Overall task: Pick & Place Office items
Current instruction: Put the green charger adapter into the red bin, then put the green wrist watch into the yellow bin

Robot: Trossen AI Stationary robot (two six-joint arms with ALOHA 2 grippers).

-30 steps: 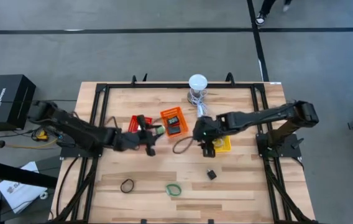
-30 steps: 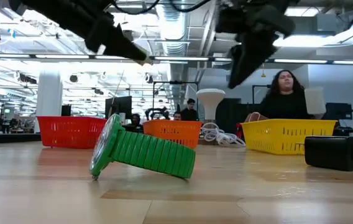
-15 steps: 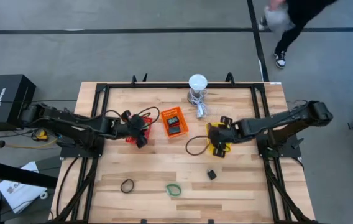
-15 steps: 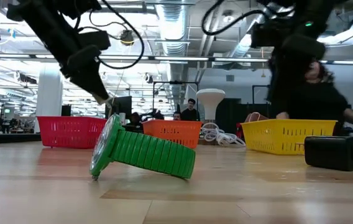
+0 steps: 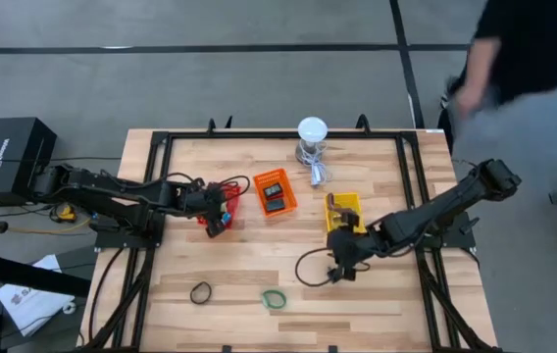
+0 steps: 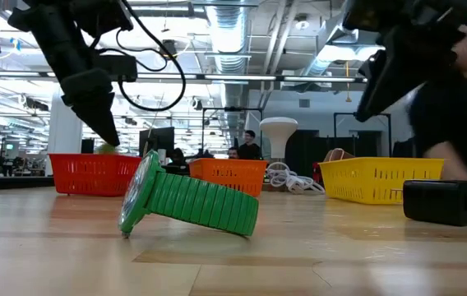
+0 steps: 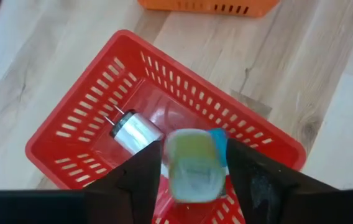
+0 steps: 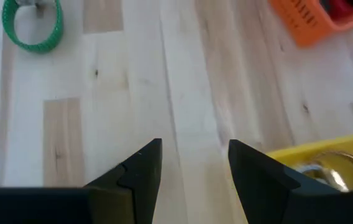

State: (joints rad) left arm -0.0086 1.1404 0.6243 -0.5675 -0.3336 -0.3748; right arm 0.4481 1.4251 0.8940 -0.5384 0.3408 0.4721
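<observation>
— Looking at the table (image 5: 377, 167), which arm is busy?

— Both reach in. The left gripper (image 7: 191, 165) hangs right over the red basket (image 7: 77, 118), fingers narrowed onto a small pale yellow-green block with a blue edge (image 7: 195, 163); it sits squarely between them.

— Anything already in that basket?

— A little silver cylinder (image 7: 134, 132) lies on its floor, just beside the held piece.

— And the other arm?

— The right gripper (image 5: 340, 267) is low over the wood, near the front corner of the yellow basket (image 5: 346, 210), fingers apart with nothing between them. From above I can't make out any item under it.

— What's left loose?

— A green band ring (image 5: 276, 298) lies near the front edge, well clear of both grippers, ribbed and propped up on one side (image 6: 188, 200). A black band ring (image 5: 201, 292) lies flat to its left. A black block (image 6: 440, 201) sits at the right in the low view. The orange basket (image 5: 275, 192) holds dark bits.
</observation>
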